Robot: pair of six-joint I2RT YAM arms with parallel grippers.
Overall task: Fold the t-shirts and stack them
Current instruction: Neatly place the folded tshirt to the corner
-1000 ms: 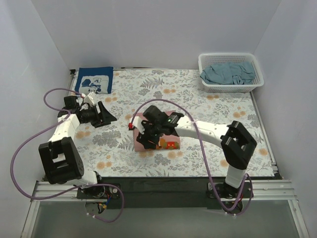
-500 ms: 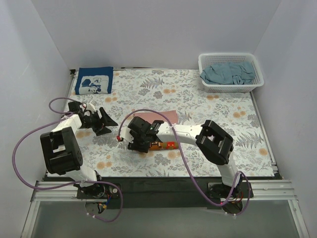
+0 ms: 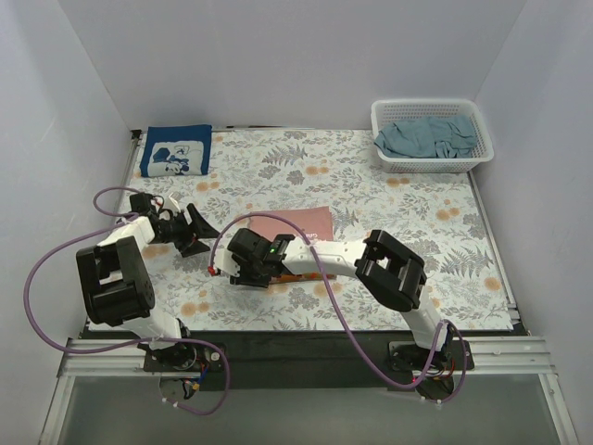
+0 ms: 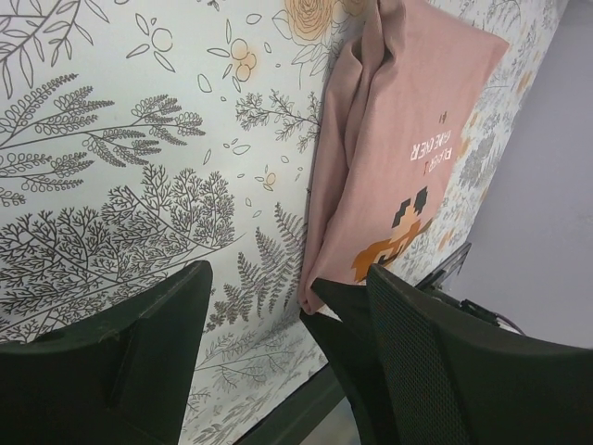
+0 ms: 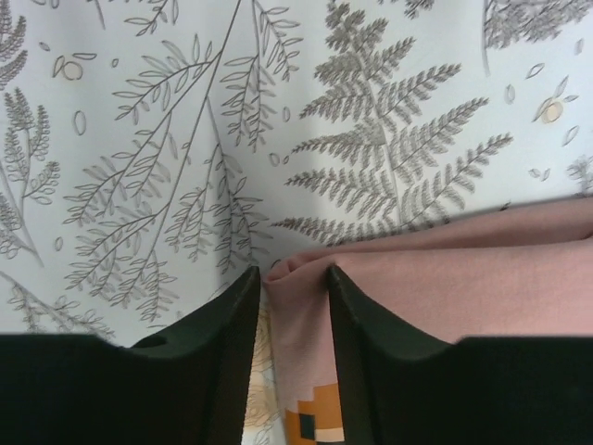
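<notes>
The dusty-pink t-shirt lies folded in the middle of the table, its brown-orange print toward the near edge. My right gripper is at its near-left corner. In the right wrist view my right gripper is closing on that bunched corner of the pink shirt. My left gripper is open and empty, left of the shirt and pointing at it. In the left wrist view the left gripper faces the pink shirt. The navy t-shirt lies folded at the far left. The grey-teal t-shirt is in the basket.
The white lattice basket stands at the far right corner. The floral table cloth covers the table. White walls close in the back and both sides. The left arm's purple cable loops over the left edge.
My right gripper has moved left and toward the near edge to the pink shirt's corner, uncovering the shirt's far part. My left gripper has turned slightly and stayed open.
</notes>
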